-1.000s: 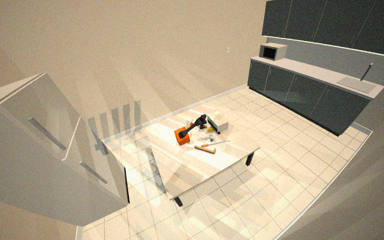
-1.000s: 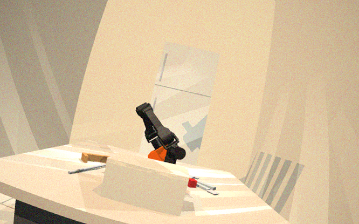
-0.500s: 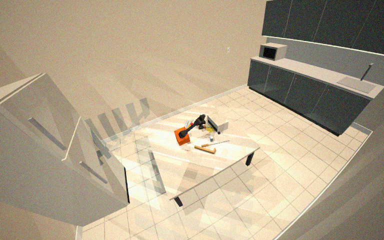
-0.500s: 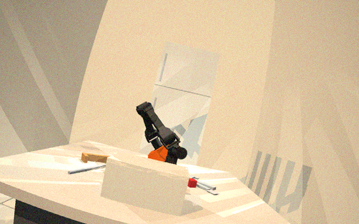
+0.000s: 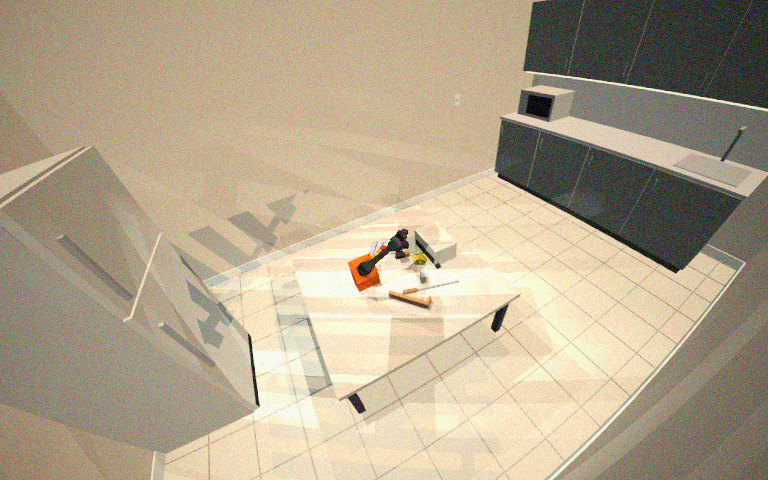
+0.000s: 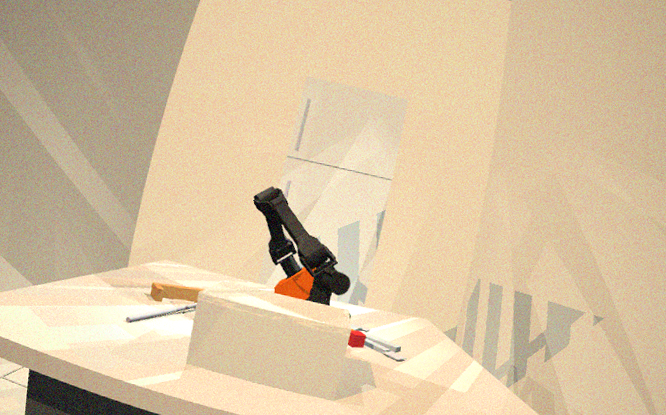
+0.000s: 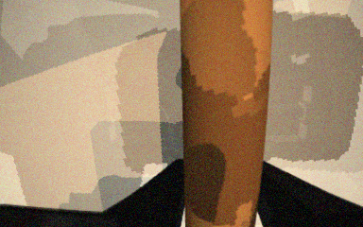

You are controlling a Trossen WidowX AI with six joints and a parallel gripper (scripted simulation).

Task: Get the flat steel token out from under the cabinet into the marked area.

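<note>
My gripper (image 5: 402, 255) (image 7: 216, 167) is shut on an orange tool handle (image 7: 227, 61) (image 5: 406, 254), which stands upright in the wrist view between the black fingers. A thin rod appears to run from the handle toward the cabinet in the top view. The pale cabinet (image 5: 445, 244) (image 6: 266, 346) stands ahead of the gripper, its dark lower front facing the arm. A yellow patch (image 5: 419, 258) lies in front of it; I cannot tell whether it is the marked area. The steel token cannot be made out. The cabinet hides part of the gripper in the exterior view.
On the table (image 5: 362, 345) (image 6: 104, 342), a second orange-handled rod (image 5: 436, 285) (image 6: 161, 313) and an orange hammer-shaped piece (image 5: 408, 298) (image 6: 176, 292) lie to one side. A small grey object (image 5: 423, 276) lies nearer the cabinet. A red block (image 6: 356, 338) with grey bars (image 6: 383, 344) lies on the other side.
</note>
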